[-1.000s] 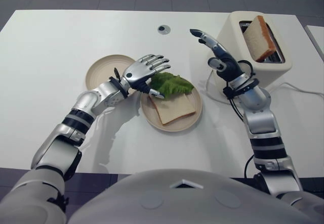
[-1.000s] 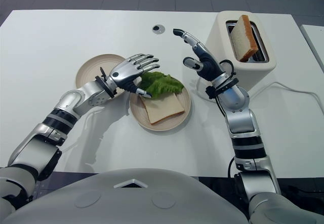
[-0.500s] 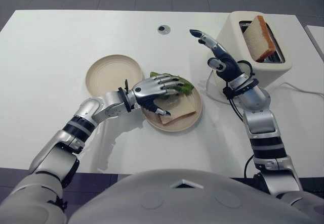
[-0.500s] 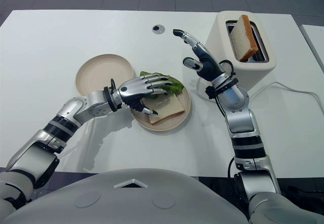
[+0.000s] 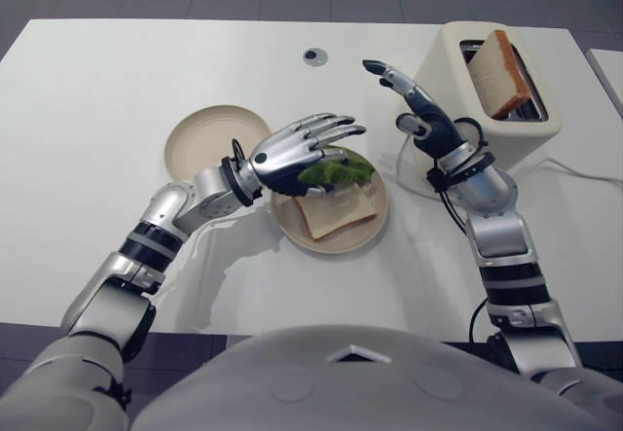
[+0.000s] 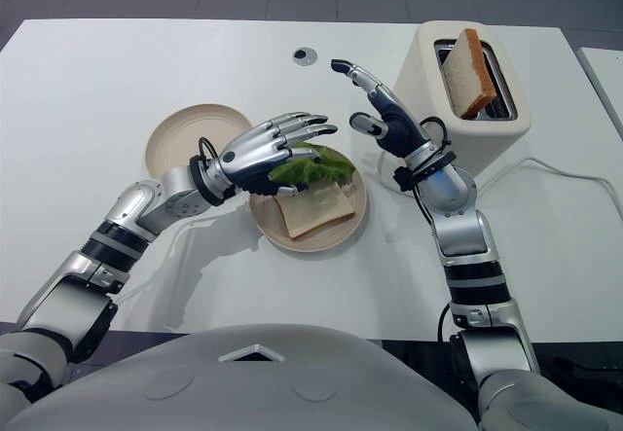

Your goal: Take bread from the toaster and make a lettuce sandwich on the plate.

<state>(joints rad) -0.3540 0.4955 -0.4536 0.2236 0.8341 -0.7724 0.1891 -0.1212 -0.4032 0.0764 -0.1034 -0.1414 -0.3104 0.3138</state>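
An empty round beige dish (image 5: pixel 206 131) sits on the white table (image 5: pixel 97 81), just beside and to the left of the round beige plate (image 5: pixel 336 244) that carries the sandwich parts. The left hand (image 5: pixel 292 147) hangs over the left and far part of that plate, its silver fingers (image 5: pixel 331 125) stretched out nearly straight and slightly fanned, with the thumb tucked beneath them. It grips nothing that can be made out.

On the plate lies a square slice of pale bread (image 5: pixel 336 215). A ruffled green lettuce leaf (image 5: pixel 341 168) rests on the slice's far edge, under the left hand's fingers; whether the thumb touches the leaf cannot be told.

Beyond the plate, well apart from it, is a small dark round hole (image 5: pixel 314 56) in the tabletop. To the plate's right and a little farther back, the right hand (image 5: pixel 417 112) is raised, fingers splayed and holding nothing.

Further right of the plate stands a cream two-slot toaster (image 5: pixel 506 144), with a browned slice of toast (image 5: pixel 506 73) sticking up tilted from one slot. A white cable (image 5: pixel 574 166) trails from the toaster toward the table's right edge.
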